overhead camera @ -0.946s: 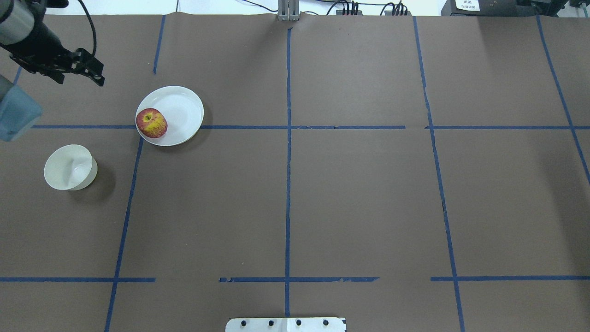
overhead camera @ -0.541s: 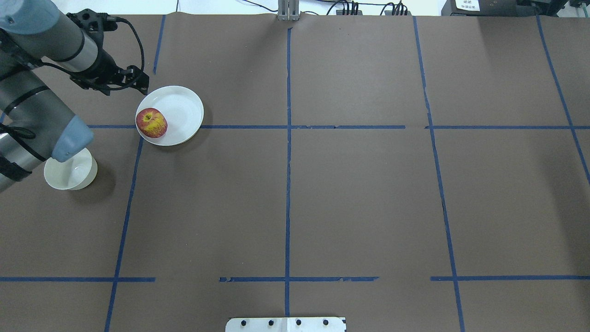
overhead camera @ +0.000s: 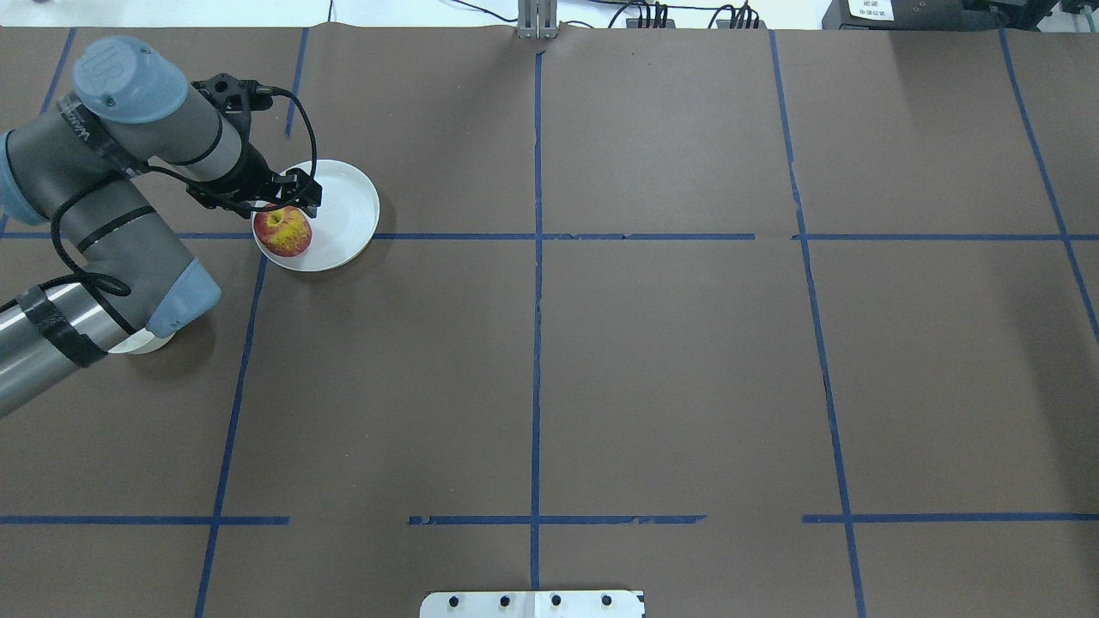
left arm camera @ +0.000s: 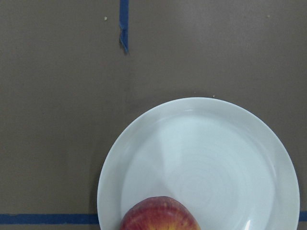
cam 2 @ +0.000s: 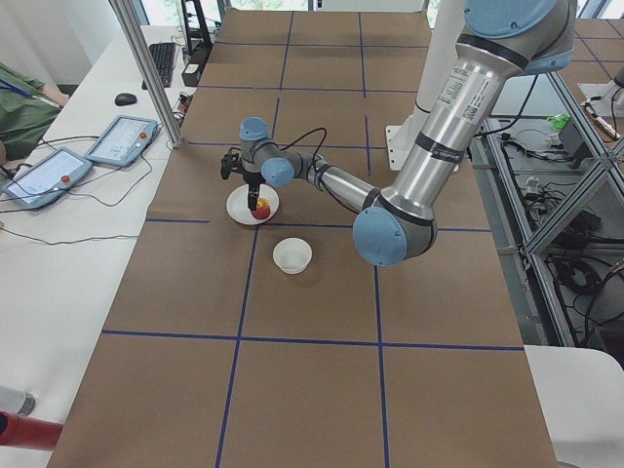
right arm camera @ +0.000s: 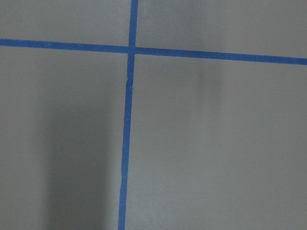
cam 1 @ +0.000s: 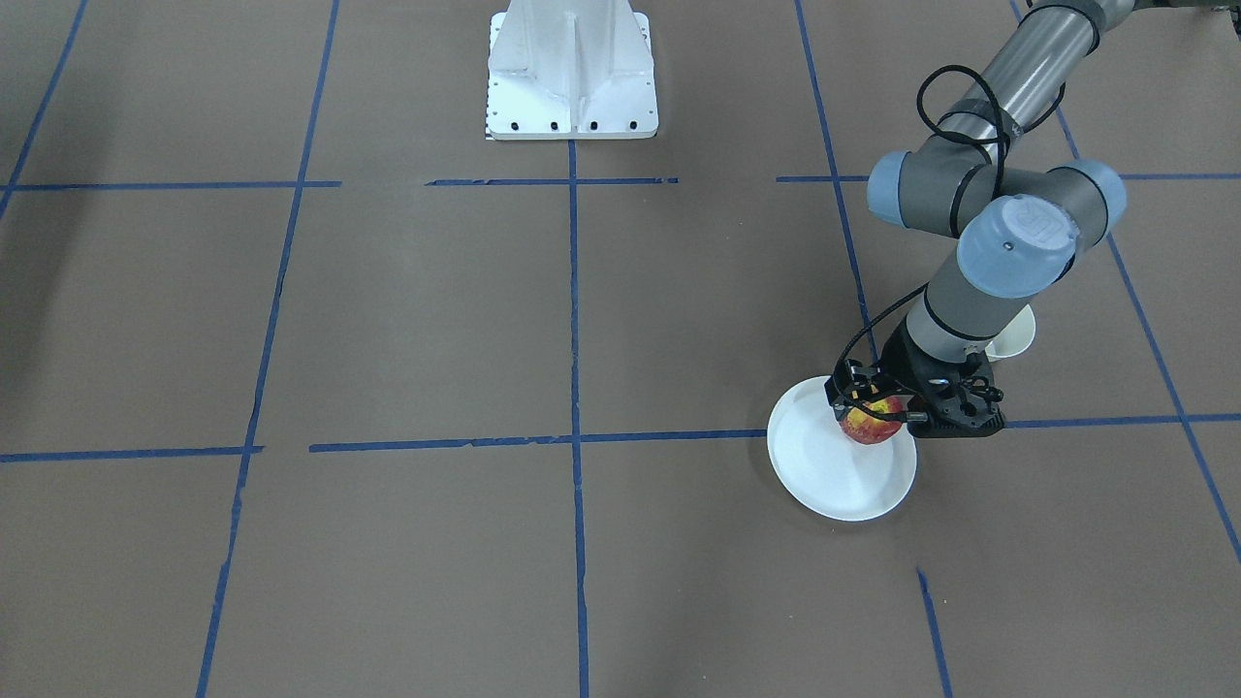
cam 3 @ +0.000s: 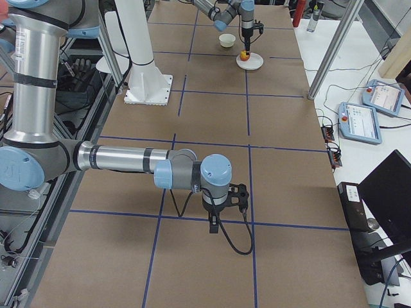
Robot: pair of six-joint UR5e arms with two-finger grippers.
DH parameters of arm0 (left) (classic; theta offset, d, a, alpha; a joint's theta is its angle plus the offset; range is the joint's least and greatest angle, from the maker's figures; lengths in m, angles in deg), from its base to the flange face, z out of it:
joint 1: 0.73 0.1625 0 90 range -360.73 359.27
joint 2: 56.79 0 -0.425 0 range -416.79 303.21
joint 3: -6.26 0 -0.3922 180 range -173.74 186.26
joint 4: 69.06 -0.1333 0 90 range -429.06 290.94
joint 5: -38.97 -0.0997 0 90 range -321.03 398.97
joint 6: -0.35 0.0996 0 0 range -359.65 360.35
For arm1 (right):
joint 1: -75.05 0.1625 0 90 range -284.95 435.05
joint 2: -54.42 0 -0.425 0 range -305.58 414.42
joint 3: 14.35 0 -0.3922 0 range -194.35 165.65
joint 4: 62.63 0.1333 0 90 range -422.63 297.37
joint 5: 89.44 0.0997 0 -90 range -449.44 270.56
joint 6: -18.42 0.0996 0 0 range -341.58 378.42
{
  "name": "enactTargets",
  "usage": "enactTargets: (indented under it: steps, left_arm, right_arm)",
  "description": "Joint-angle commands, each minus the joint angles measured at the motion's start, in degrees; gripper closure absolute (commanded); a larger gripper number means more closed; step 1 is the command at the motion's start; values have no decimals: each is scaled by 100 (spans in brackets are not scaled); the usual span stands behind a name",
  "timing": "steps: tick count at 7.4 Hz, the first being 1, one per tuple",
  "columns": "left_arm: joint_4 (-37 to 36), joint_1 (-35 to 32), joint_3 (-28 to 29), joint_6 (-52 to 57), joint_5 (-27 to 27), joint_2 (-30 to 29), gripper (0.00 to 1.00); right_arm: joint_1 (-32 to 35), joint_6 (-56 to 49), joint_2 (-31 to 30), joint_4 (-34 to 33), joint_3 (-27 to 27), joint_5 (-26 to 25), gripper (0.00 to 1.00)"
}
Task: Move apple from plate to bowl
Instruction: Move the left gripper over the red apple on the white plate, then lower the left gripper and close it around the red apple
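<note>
Overhead view of a table covered in brown paper (overhead camera: 652,360) w/ blue tape grid lines. All places are given relative to the plate.

Far left of the plate & nearer the robot is a small deep cream-white bowl (overhead camera: 142,347). It is mostly hidden under the left arm's elbow here. The front-facing view shows its rim (cam 1: 1016,334) past the arm, apart from the plate.

Next, the black two-finger left gripper (overhead camera: 288,200) hangs over the plate's left part, pointing down. Directly under it sits a small round red apple w/ yellow patches (overhead camera: 283,233), on the plate, at its left rim, robot side. The jaws look spread, one each side of the apple's top. Whether they touch the fruit can't be told. Left wrist cam: the apple's top (left arm camera: 160,214) is at the frame's bottom edge, no fingers seen.

The flat round white plate (overhead camera: 345,210) has most of its surface bare, to the right of the apple.

Far right of the plate, toward the table's other end, the right gripper (cam 3: 226,212) hangs over the paper. It is seen only in a side view, so wide or narrow can't be told.
</note>
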Motion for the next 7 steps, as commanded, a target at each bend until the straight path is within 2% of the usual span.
enactTargets:
  steps: [1,7]
  left_arm:
    - [162,52,187,-45,-1,-2,0]
    - [171,140,258,-45,-151,7,1]
  right_arm:
    - [0,0,0,0,0,0,0]
    - [0,0,8,0,0,0,0]
